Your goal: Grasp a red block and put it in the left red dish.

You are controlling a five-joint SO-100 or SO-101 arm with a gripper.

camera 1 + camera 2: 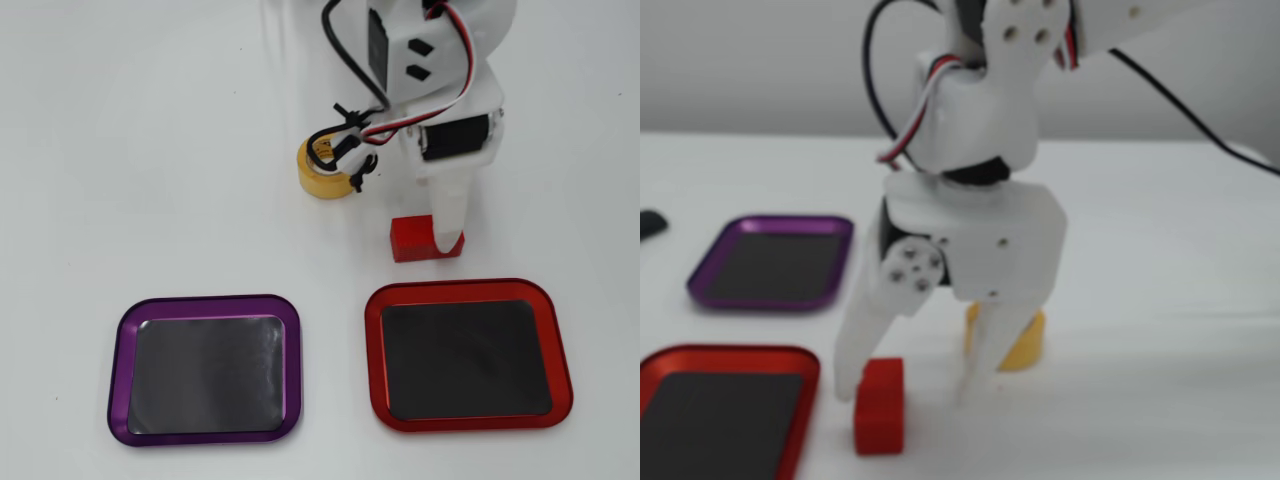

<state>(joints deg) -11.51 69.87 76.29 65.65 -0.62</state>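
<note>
The red block (412,238) lies on the white table just above the red dish's (465,288) top rim in the overhead view. The dish is a red-rimmed tray with a dark, empty inside. My white gripper (445,218) points down at the block; one finger (449,215) stands against the block's right side. In the fixed view the gripper (908,392) is open. The block (880,405) sits on the table between the fingertips, close to the left finger (858,340), with the red dish (730,352) at lower left.
A purple-rimmed tray (205,301) of the same shape lies left of the red dish; it also shows in the fixed view (765,302). A yellow tape roll (328,170) stands beside the arm, behind the gripper in the fixed view (1028,345). A dark object (648,222) lies at the left edge.
</note>
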